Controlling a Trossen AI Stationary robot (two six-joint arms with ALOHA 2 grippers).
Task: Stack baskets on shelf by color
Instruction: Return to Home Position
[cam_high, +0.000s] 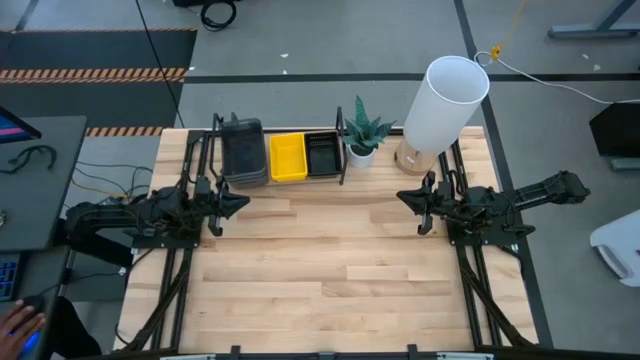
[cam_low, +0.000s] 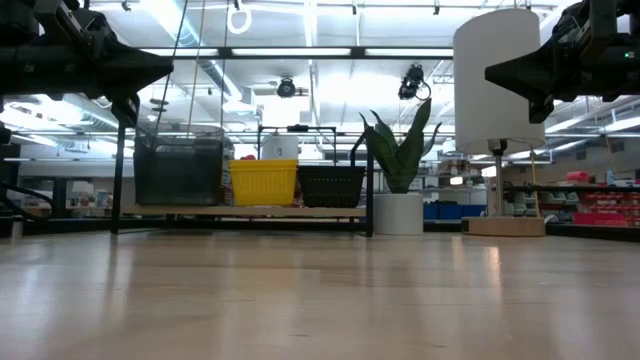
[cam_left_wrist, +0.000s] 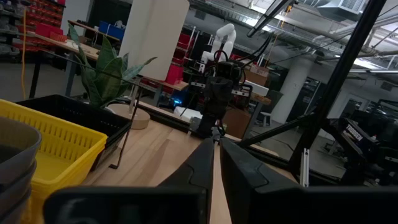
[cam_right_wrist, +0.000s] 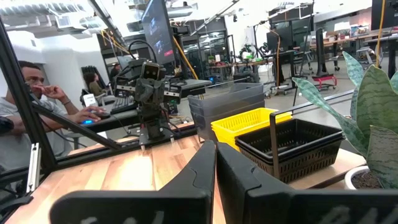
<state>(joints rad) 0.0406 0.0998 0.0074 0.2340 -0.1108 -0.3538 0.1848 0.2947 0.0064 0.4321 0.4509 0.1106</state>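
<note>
On the shelf (cam_high: 345, 165) at the table's far edge stand three stacks of baskets: dark grey (cam_high: 244, 150) on the left, yellow (cam_high: 288, 157) in the middle, black (cam_high: 322, 154) on the right. The low view shows them side by side on the shelf board: grey (cam_low: 178, 170), yellow (cam_low: 263, 182), black (cam_low: 331, 186). My left gripper (cam_high: 243, 201) hovers shut at the table's left side. My right gripper (cam_high: 403, 197) hovers shut at the right side. Both point toward the table's middle and hold nothing.
A white pot with a green plant (cam_high: 363, 135) stands just right of the shelf. A tall white lamp on a wooden base (cam_high: 440, 105) stands at the far right. Bare tabletop (cam_high: 330, 270) stretches between and in front of the arms. A person sits beyond the table's left side (cam_right_wrist: 37, 87).
</note>
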